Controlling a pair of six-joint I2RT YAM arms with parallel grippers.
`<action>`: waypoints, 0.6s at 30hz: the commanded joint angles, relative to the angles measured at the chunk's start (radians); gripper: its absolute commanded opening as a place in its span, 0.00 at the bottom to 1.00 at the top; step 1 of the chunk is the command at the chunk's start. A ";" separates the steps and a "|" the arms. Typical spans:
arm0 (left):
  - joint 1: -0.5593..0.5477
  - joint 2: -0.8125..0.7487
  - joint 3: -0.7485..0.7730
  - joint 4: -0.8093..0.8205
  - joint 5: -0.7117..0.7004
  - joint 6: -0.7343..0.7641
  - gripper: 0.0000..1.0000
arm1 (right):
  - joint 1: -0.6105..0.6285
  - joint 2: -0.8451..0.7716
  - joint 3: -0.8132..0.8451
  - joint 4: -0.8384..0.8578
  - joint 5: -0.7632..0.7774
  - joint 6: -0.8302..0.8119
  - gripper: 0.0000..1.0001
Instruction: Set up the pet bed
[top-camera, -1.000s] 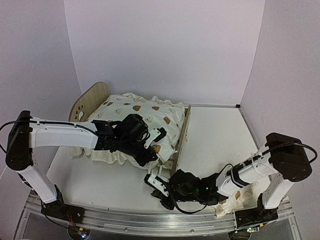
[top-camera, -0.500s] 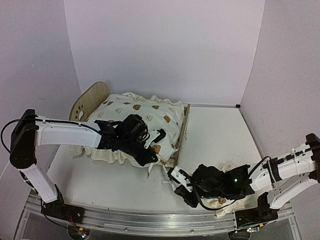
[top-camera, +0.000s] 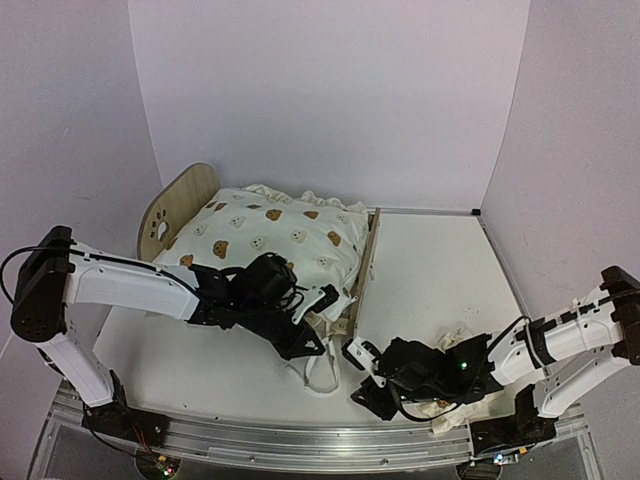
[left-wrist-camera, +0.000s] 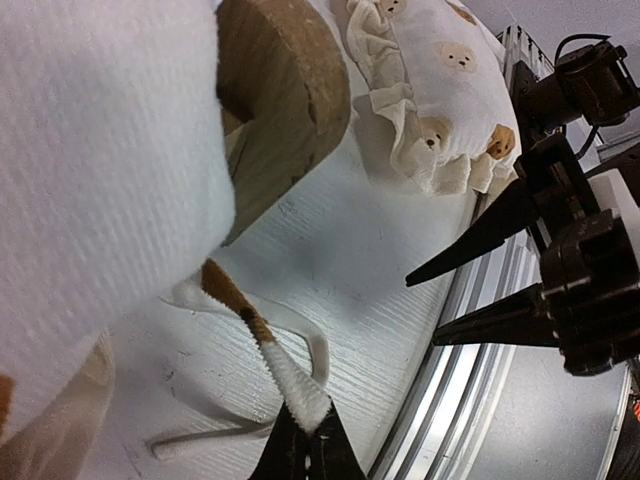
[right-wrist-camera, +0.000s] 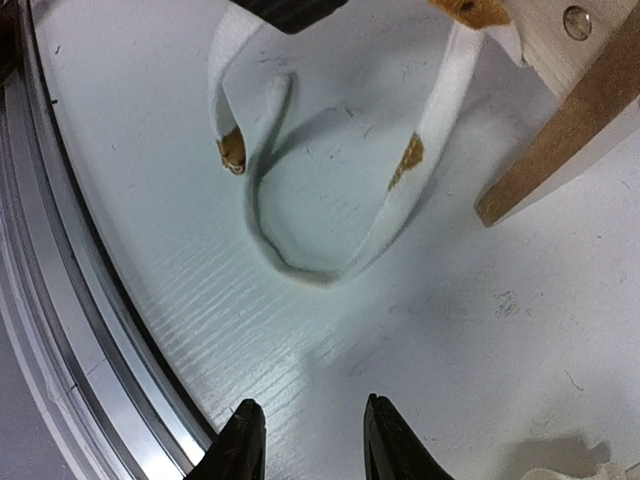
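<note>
The pet bed stands at the back left, with its rounded headboard (top-camera: 172, 205) and low footboard (top-camera: 366, 262). A cream bear-print cushion (top-camera: 270, 232) lies on it. My left gripper (top-camera: 312, 345) is shut on one cushion tie (left-wrist-camera: 290, 385) and holds it just off the table by the bed's near corner leg (left-wrist-camera: 285, 110). The tie's loop (right-wrist-camera: 300, 245) lies on the table. My right gripper (right-wrist-camera: 310, 440) stands open over bare table just short of that loop, holding nothing; the top view has it (top-camera: 362, 374) to the right of the left one.
A small bear-print pillow (left-wrist-camera: 440, 90) lies on the table by the right arm (top-camera: 455, 405). The metal rail of the near table edge (right-wrist-camera: 60, 330) runs close beside both grippers. The footboard's wooden leg (right-wrist-camera: 560, 140) stands to the right of the tie loop.
My right gripper has opened and drawn back to the right, away from the tie. My left gripper has moved toward the near edge, pulling the tie out from the cushion.
</note>
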 joint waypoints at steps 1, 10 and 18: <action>-0.003 -0.045 -0.039 0.084 -0.009 -0.060 0.00 | 0.003 -0.048 0.031 -0.070 0.051 0.099 0.36; -0.004 -0.062 -0.089 0.110 -0.037 -0.098 0.00 | 0.044 -0.041 -0.201 0.555 0.344 0.419 0.52; -0.006 -0.110 -0.119 0.128 -0.035 -0.114 0.00 | 0.106 0.259 -0.098 0.714 0.492 0.416 0.58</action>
